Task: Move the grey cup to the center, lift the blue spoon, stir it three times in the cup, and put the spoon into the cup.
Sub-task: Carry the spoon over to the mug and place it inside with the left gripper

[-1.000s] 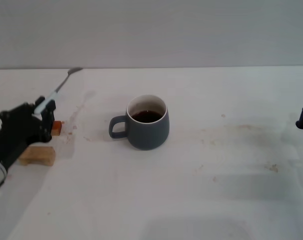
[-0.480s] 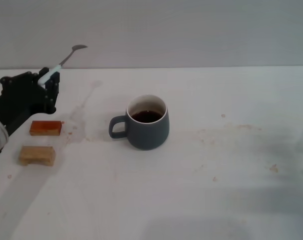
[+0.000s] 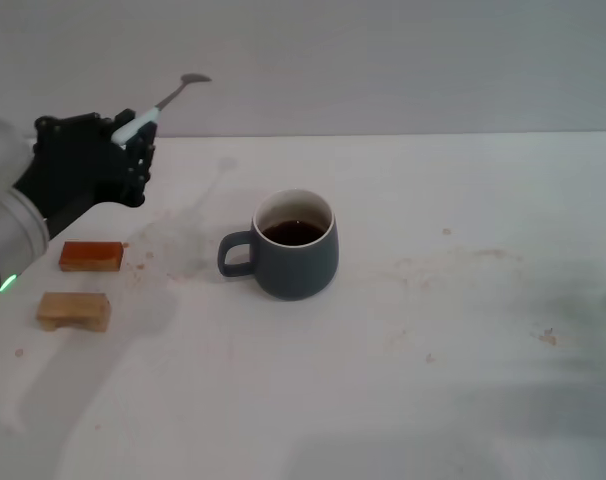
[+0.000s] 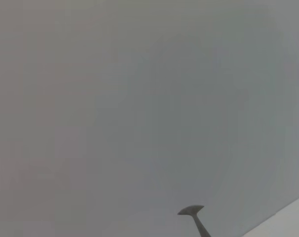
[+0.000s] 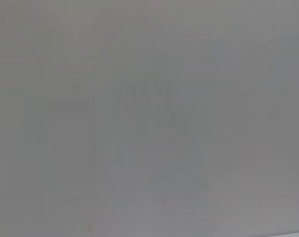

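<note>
The grey cup (image 3: pixel 295 245) stands upright near the middle of the white table (image 3: pixel 443 380), its handle toward my left, dark liquid inside. My left gripper (image 3: pixel 135 140) is raised at the far left, well to the left of the cup, and is shut on the blue spoon (image 3: pixel 159 104). The spoon's pale handle sits between the fingers and its grey bowl points up and away over the table's far edge. The spoon's bowl also shows in the left wrist view (image 4: pixel 191 211) against the grey wall. My right gripper is out of view.
An orange-brown block (image 3: pixel 91 256) and a tan wooden block (image 3: pixel 74 311) lie on the table at the left, below my left arm. Brownish stains mark the table left and right of the cup. A grey wall (image 3: pixel 403 60) rises behind the table.
My left gripper has lifted the spoon up from beside the blocks and moved it right, toward the cup. The right gripper left the view at the right edge. The cup has not moved.
</note>
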`<act>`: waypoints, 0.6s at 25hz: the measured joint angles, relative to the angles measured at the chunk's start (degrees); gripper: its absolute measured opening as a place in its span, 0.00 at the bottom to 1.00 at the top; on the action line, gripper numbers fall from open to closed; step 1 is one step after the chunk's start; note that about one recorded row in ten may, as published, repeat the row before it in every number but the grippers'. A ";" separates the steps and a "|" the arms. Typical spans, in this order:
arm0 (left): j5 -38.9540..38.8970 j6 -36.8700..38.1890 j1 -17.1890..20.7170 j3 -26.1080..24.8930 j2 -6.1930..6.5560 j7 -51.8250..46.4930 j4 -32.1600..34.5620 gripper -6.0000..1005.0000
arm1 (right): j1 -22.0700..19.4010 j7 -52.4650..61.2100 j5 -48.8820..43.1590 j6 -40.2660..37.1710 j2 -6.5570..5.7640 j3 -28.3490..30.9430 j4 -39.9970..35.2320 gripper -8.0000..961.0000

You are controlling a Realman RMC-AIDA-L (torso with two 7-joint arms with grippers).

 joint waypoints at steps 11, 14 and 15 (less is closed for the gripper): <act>-0.31 -17.28 -1.61 -2.14 -4.12 9.56 -9.89 0.18 | -2.24 -0.01 0.06 -4.14 -0.04 2.68 -0.86 0.01; -0.51 -22.07 -2.39 -2.86 -6.29 12.86 -12.21 0.18 | -2.94 -0.01 0.06 -4.40 -0.05 4.42 -1.12 0.01; -0.69 -23.96 -2.71 -3.32 -7.55 14.70 -13.04 0.18 | -3.19 -0.01 0.06 -4.35 -0.07 4.97 -1.64 0.01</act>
